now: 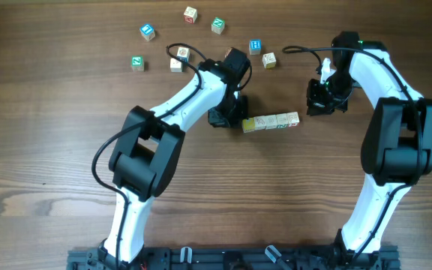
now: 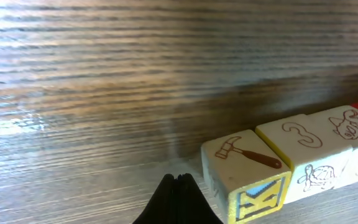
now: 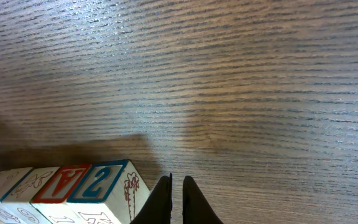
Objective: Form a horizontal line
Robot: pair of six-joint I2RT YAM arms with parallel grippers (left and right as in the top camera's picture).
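Note:
The horizontal line (image 1: pixel 271 122) of small wooden cubes lies mid-table, its yellow-faced end cube (image 2: pixel 244 177) on the left. That cube has a K on top and a hammer on its side. My left gripper (image 1: pixel 227 116) sits just off this end, shut and holding nothing, its tips (image 2: pixel 178 182) a little left of the cube. At the other end is a blue-framed "2" cube (image 3: pixel 107 186), with a red "A" cube beside it. My right gripper (image 1: pixel 322 103) hangs close to that end, its fingertips (image 3: pixel 176 185) nearly together with only a thin slit between them, and nothing is held.
Several loose cubes lie scattered at the back: blue ones (image 1: pixel 148 31) (image 1: pixel 255 47), green ones (image 1: pixel 217 25) (image 1: pixel 137 63), a red-marked one (image 1: pixel 190 13), and pale ones (image 1: pixel 269 60) (image 1: pixel 179 58). The left arm's cable loops over the pale pair.

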